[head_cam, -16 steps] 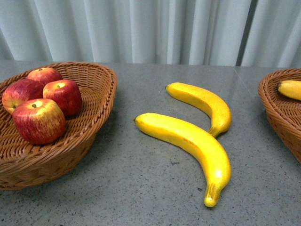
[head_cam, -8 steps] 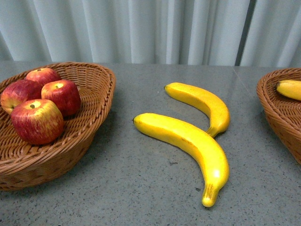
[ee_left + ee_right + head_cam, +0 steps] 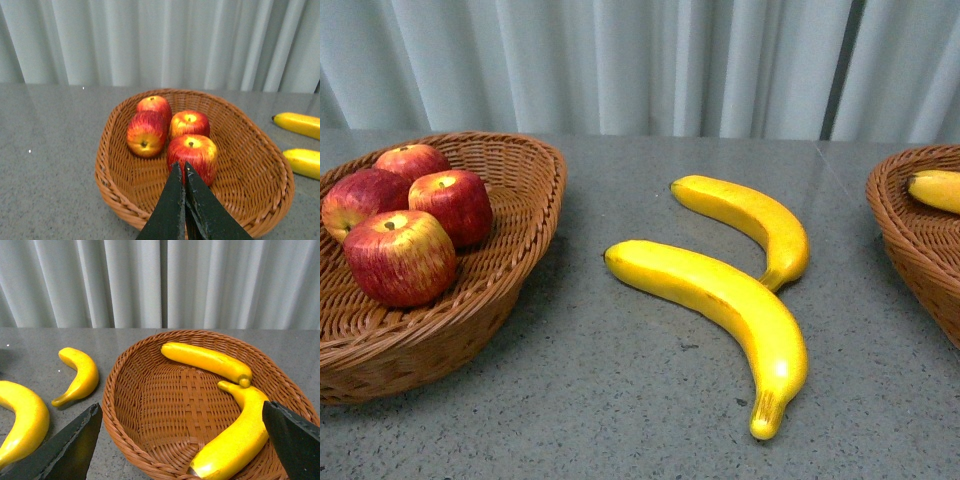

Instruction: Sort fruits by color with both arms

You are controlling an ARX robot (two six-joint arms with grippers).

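Several red apples (image 3: 400, 255) lie in the left wicker basket (image 3: 525, 215); they also show in the left wrist view (image 3: 192, 155). Two yellow bananas (image 3: 720, 295) (image 3: 750, 215) lie on the grey table between the baskets. A third banana (image 3: 935, 190) rests in the right basket (image 3: 910, 240). The right wrist view shows two bananas (image 3: 207, 361) (image 3: 235, 437) inside that basket (image 3: 130, 390). My left gripper (image 3: 181, 167) is shut and empty, well short of the nearest apple. My right gripper (image 3: 181, 412) is wide open above its basket. Neither arm shows in the front view.
A pale pleated curtain (image 3: 640, 60) hangs behind the grey table (image 3: 620, 400). In the right wrist view the two loose bananas (image 3: 80, 375) (image 3: 20, 422) lie on the table beside the basket.
The front view shifted very slightly; the fruits and baskets have kept their places.
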